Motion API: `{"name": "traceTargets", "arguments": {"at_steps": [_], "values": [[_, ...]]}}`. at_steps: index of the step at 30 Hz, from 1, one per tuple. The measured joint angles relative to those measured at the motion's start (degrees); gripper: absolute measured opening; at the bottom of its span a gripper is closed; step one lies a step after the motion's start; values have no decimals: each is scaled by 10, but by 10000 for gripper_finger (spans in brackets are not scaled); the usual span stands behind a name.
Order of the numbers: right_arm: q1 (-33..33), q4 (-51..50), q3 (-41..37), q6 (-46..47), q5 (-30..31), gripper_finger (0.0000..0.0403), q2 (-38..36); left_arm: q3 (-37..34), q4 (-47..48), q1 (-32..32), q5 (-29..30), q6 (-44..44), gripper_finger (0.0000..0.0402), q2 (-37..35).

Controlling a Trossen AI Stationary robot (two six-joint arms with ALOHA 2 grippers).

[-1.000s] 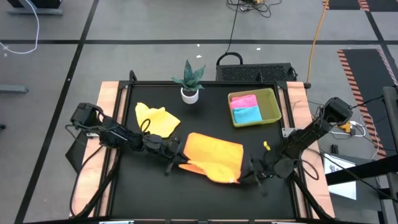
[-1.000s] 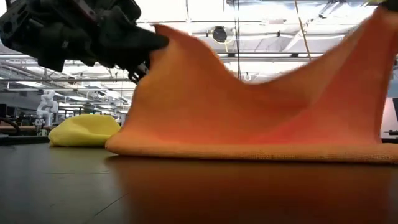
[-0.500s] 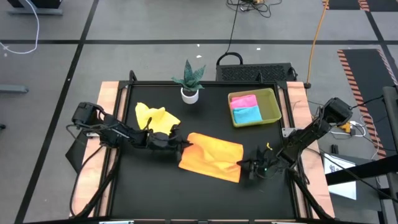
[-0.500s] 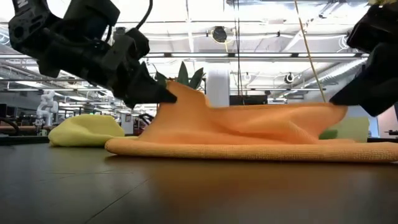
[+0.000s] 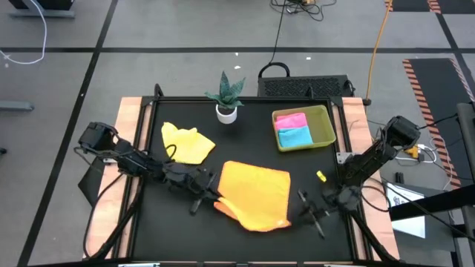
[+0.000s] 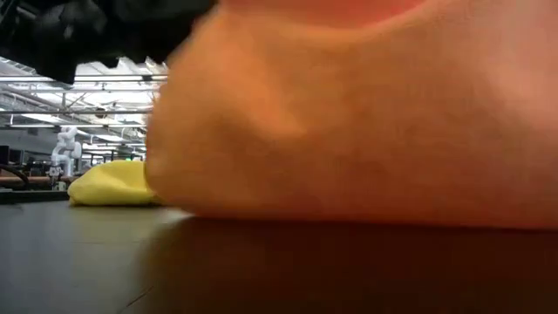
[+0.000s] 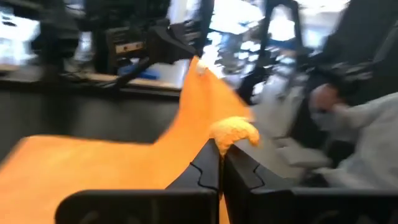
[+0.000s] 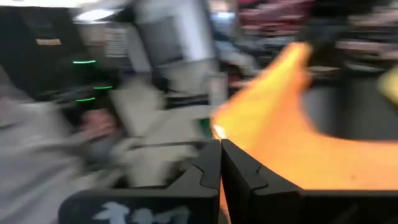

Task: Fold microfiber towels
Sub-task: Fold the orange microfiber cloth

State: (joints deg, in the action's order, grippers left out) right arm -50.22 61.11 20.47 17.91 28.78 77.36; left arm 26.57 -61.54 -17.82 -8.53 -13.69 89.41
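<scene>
— My left end effector point(image 5: 210, 192) is pinched tight on the orange towel point(image 5: 256, 194) at its left edge, low over the worktop point(image 5: 245, 241).

— And the right end effector point(image 5: 303, 210)?

— Clamped on the towel's opposite corner, near the front right. The yellow towel point(image 5: 185, 143) lies crumpled behind my left arm; pink point(image 5: 290, 120) and light blue point(image 5: 295, 136) sit in the tray point(image 5: 323, 127).

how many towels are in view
4: orange towel mid-table, pinched by left hand and right hand; yellow towel behind it; pink towel and blue towel in tray.
</scene>
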Motion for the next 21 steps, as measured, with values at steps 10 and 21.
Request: {"name": "traceTargets", "arguments": {"at_steps": [10,21], "values": [[52,-332,0,316,179,0,0,0,191,42,269,-31,7,6],[59,-315,27,314,24,0,-9,0,170,47,172,-60,8,6]]}}
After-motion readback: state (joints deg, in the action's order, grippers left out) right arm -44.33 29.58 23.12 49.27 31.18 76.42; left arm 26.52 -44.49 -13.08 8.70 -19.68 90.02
